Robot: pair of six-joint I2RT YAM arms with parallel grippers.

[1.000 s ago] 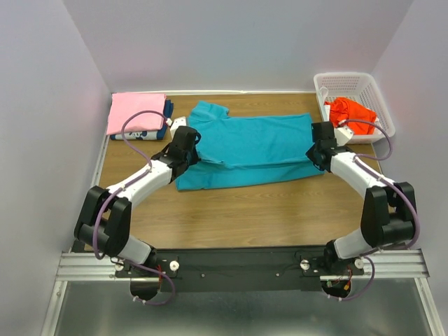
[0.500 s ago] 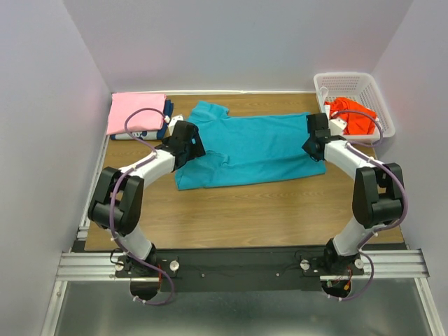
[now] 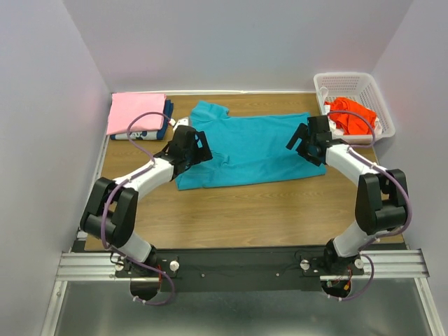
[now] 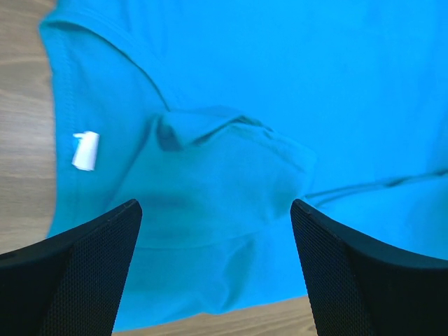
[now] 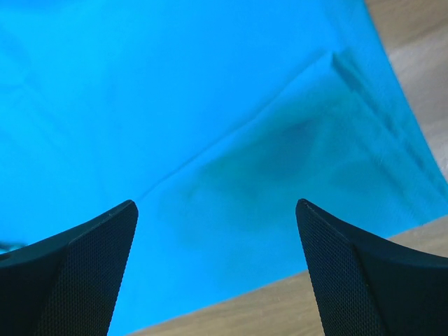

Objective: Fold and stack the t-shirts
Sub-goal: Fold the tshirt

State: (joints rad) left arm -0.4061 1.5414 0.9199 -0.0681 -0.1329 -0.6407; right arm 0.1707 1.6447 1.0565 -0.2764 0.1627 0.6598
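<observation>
Now both pairs stand spread with nothing between them. The left fingers [image 4: 77, 280] and right fingers [image 5: 70, 273] have let go and swung inward over the teal t-shirt [image 3: 252, 143], which lies directly beneath them on the worktop [image 3: 245, 210], a turned-over flap flat under each pair. That fold looks set, and a crosswise one likely follows. Beyond the left fingers sits the pink shirt [image 3: 136, 112]; beyond the right, the orange-red shirt [image 3: 350, 112] waits in the basket [image 3: 350, 78].

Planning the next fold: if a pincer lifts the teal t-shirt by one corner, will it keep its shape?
Probably not: the teal t-shirt lies limp with soft creases, so it should droop. Its thin folded layers suggest it is light.
</observation>
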